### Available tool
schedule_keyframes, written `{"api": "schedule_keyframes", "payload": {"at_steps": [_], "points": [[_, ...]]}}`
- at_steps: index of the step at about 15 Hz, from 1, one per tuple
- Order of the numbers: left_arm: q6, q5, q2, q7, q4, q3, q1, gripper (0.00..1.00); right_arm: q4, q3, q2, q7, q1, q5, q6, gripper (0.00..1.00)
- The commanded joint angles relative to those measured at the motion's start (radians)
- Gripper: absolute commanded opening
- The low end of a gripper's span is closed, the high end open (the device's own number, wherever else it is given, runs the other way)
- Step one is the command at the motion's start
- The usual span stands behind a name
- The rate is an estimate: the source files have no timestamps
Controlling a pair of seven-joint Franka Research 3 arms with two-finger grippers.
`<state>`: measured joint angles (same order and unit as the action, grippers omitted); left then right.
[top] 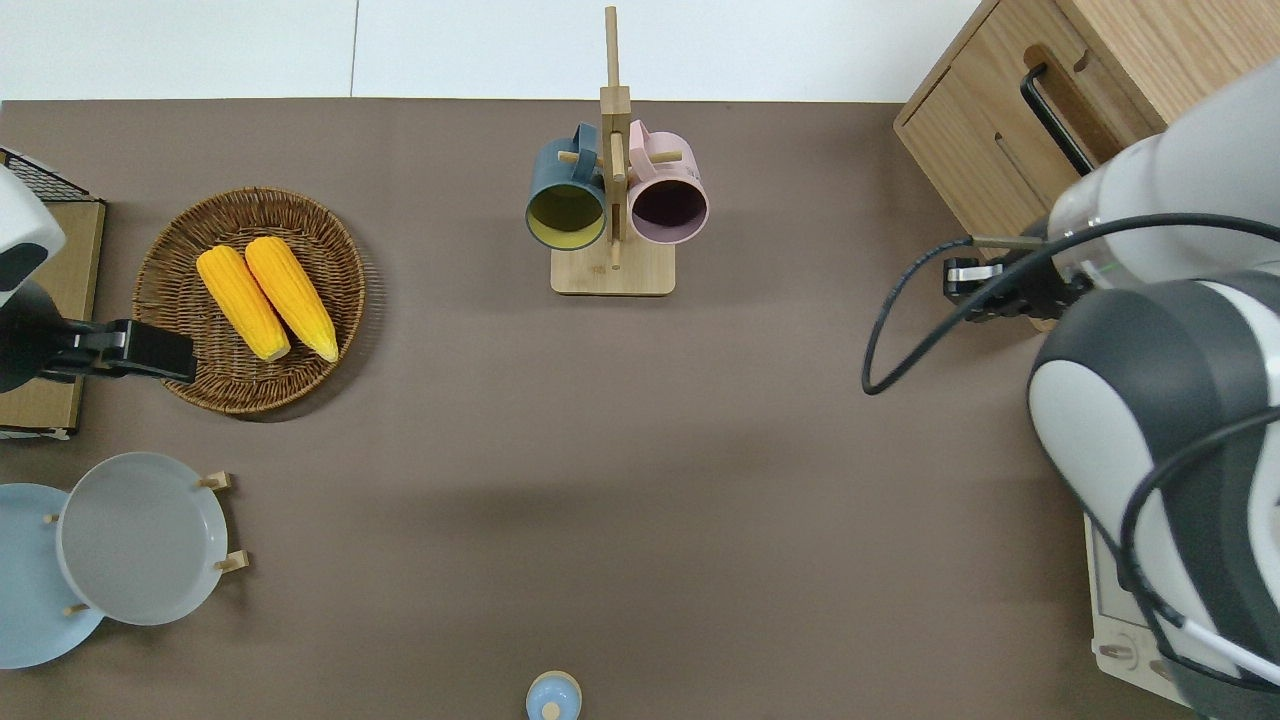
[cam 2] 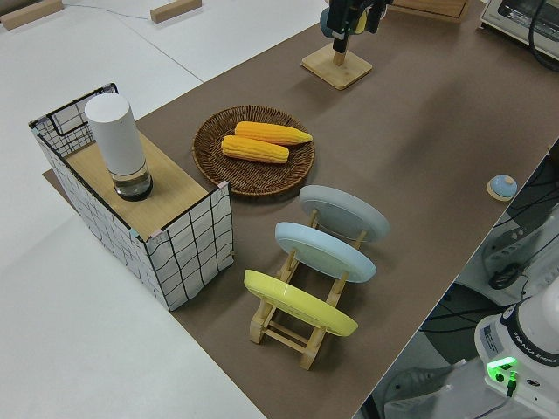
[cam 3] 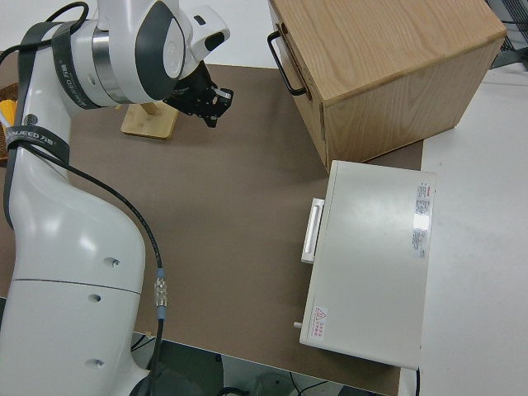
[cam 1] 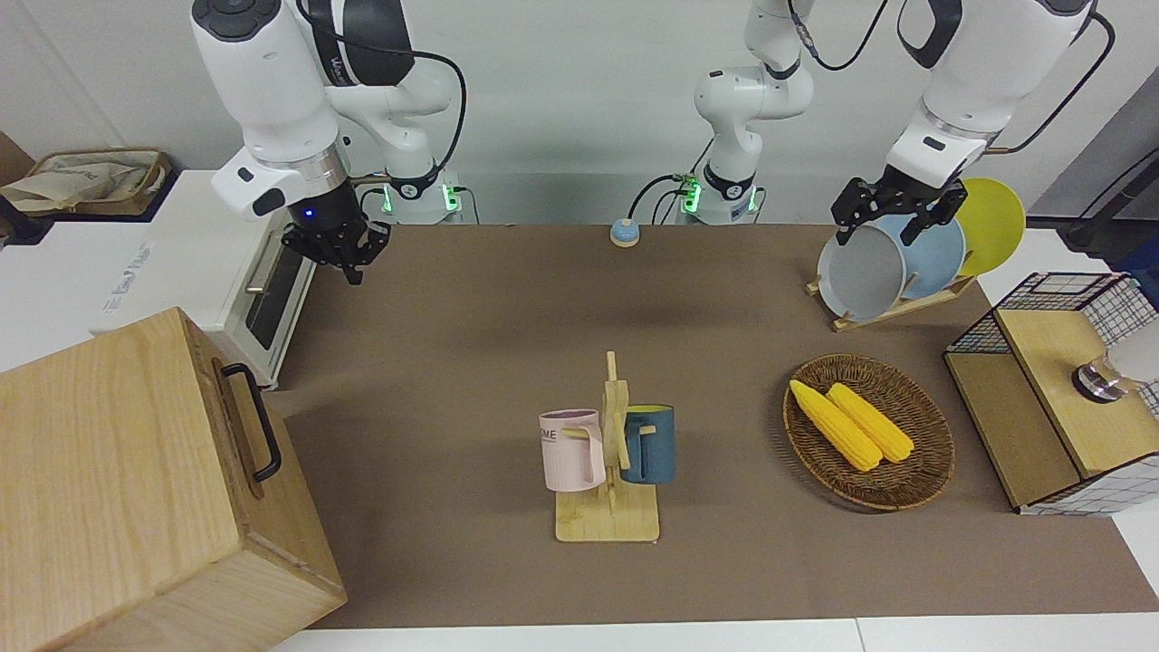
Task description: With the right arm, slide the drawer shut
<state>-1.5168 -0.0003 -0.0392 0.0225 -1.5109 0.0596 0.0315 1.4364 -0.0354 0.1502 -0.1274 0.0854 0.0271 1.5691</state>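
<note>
The pale-wood drawer (cam 1: 243,426) with its black bar handle (cam 1: 256,420) sits flush in the front of the large light-wood cabinet (cam 1: 118,489), at the right arm's end of the table. The overhead view shows the drawer front (top: 985,165) and the right side view shows the handle (cam 3: 285,62). My right gripper (cam 1: 349,263) is shut and empty, raised over the brown mat by the cabinet's corner (top: 975,290), apart from the handle; it also shows in the right side view (cam 3: 216,103). The left arm is parked, its gripper (cam 1: 892,222) open.
A white toaster oven (cam 1: 263,299) stands beside the cabinet, nearer to the robots. A mug rack (cam 1: 608,471) with two mugs stands mid-table. A wicker basket (cam 1: 914,480) with corn, a plate rack (cam 1: 896,263) and a wire-mesh box (cam 1: 1059,389) stand toward the left arm's end.
</note>
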Motion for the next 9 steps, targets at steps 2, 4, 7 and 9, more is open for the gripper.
{"api": "schedule_keyframes", "payload": {"at_steps": [2, 4, 7, 9], "points": [[0.020, 0.017, -0.011, 0.010, 0.026, 0.006, 0.004, 0.99, 0.016, -0.006, -0.017, 0.022, 0.002, -0.001, -0.011, 0.216], [0.020, 0.017, -0.011, 0.010, 0.026, 0.006, 0.004, 0.99, 0.013, -0.011, -0.015, 0.022, 0.002, 0.001, -0.009, 0.673], [0.020, 0.017, -0.011, 0.010, 0.024, 0.006, 0.004, 0.99, 0.013, -0.011, -0.012, 0.032, -0.004, -0.001, -0.009, 0.983], [0.020, 0.017, -0.011, 0.010, 0.026, 0.006, 0.004, 0.99, 0.012, -0.011, -0.014, 0.032, -0.016, -0.009, -0.011, 0.983]]}}
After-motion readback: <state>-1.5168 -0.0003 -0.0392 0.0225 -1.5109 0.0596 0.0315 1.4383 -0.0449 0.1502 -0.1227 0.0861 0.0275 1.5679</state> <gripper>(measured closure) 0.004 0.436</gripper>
